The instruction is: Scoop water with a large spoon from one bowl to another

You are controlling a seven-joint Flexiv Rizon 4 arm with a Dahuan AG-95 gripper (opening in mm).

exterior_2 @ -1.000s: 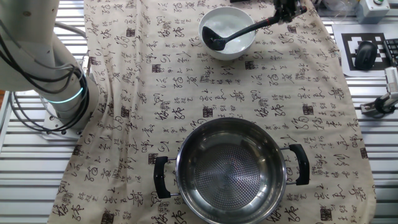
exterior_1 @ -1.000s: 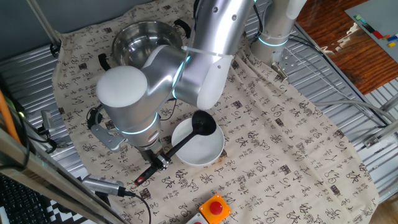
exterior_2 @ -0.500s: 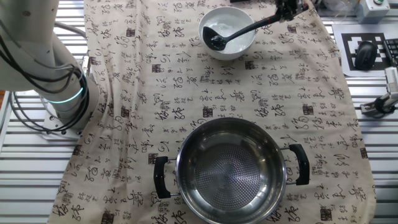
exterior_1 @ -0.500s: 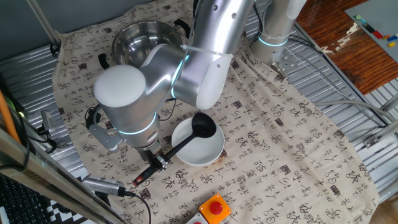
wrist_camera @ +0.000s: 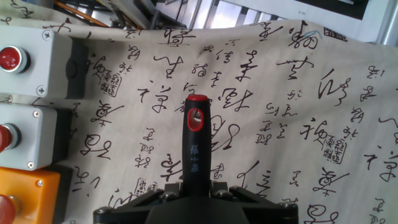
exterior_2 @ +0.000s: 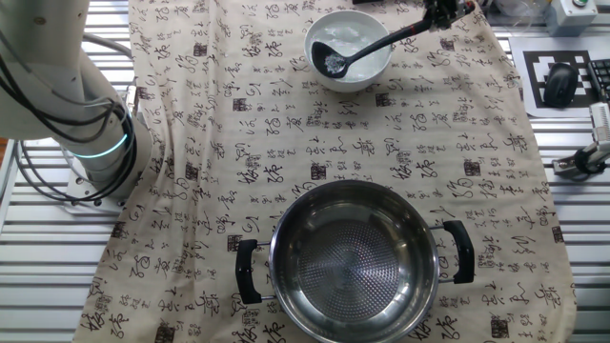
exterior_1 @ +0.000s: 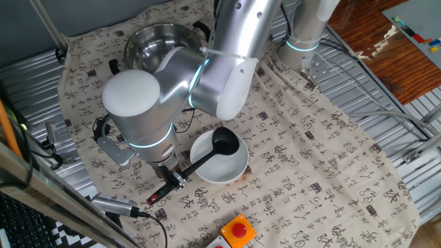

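The black large spoon (exterior_1: 224,141) rests with its scoop down inside the white bowl (exterior_1: 231,172), and its thin handle slopes out over the near rim. My gripper (exterior_1: 176,180) is shut on that handle close to the red tip (exterior_1: 153,200). From the other side, the spoon's scoop (exterior_2: 331,62) shows a wet glint in the bowl (exterior_2: 374,69), with the gripper (exterior_2: 440,14) at the top edge. The steel pot (exterior_1: 141,40) stands apart behind my arm, and the pot (exterior_2: 295,257) looks dry inside. In the hand view the spoon handle (wrist_camera: 196,149) sticks out beyond the gripper (wrist_camera: 196,194).
A printed cloth (exterior_2: 238,124) covers the table. Grey and orange button boxes (wrist_camera: 28,62) sit off to the side of the spoon's handle, seen as an orange box (exterior_1: 238,231) at the table's front. The robot base (exterior_2: 95,143) stands at one side.
The spoon's scoop has stayed at about the same place in the white bowl and now shows a wet glint. The gripper and handle shifted only slightly.
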